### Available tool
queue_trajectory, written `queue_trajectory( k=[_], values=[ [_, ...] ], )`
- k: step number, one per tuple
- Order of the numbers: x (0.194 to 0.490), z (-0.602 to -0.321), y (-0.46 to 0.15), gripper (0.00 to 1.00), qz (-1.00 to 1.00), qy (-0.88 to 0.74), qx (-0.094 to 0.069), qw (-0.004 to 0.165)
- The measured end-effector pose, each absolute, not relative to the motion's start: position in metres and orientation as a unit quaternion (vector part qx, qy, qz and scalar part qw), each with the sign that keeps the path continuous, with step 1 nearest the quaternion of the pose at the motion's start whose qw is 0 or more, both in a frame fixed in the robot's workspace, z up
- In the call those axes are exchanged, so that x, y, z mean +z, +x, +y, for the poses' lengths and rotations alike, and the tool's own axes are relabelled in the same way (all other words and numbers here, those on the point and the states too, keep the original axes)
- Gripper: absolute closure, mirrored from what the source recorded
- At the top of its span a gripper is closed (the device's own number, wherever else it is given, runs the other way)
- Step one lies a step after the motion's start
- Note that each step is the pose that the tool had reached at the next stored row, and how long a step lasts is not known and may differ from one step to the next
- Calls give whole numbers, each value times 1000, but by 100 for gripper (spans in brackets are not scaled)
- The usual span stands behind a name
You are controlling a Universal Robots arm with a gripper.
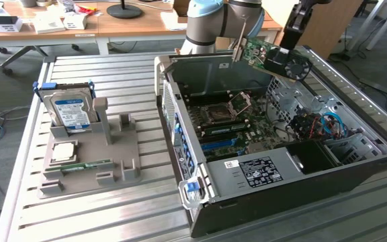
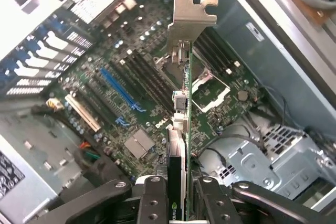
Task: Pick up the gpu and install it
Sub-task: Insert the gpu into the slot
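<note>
My gripper [image 1: 285, 49] is shut on the gpu [image 1: 273, 57], a green card with a black fan and a metal bracket. It hangs tilted in the air above the far side of the open computer case [image 1: 274, 196]. In the wrist view the gpu [image 2: 184, 124] runs edge-on away from the fingers [image 2: 152, 203], bracket end [image 2: 191, 14] farthest out, with my gripper [image 2: 178, 205] clamped on both its faces. Below it lies the motherboard [image 2: 131, 77] with a blue slot [image 2: 119, 88]. The card touches nothing in the case.
A grey parts holder [image 1: 106, 151] on the exterior view's left carries a silver hard drive [image 1: 72, 108], a processor chip [image 1: 64, 151] and a memory stick [image 1: 86, 165]. Drive cages and cables [image 1: 321, 126] fill the case's right part. A slatted metal table [image 1: 113, 212] bears everything.
</note>
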State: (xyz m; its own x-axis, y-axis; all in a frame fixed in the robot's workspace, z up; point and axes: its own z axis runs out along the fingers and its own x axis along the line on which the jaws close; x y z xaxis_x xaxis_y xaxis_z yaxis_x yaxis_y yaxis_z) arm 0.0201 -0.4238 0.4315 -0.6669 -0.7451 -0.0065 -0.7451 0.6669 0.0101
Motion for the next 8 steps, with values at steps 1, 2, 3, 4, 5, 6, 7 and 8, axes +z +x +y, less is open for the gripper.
queue_trajectory(
  k=[1,2,3,4,5,6,7,8],
  values=[
    [432,-424,20,74,909,-416,6,1],
    [431,-424,20,74,905,-424,5,1],
    [431,-424,20,74,902,-433,5,0],
    [431,-424,20,74,898,-441,5,0],
    [431,-424,20,74,894,-449,5,0],
    [431,-424,20,74,889,-457,4,0],
    [431,-424,20,74,885,-465,4,0],
    [431,-424,20,74,881,-473,4,-1]
  ],
)
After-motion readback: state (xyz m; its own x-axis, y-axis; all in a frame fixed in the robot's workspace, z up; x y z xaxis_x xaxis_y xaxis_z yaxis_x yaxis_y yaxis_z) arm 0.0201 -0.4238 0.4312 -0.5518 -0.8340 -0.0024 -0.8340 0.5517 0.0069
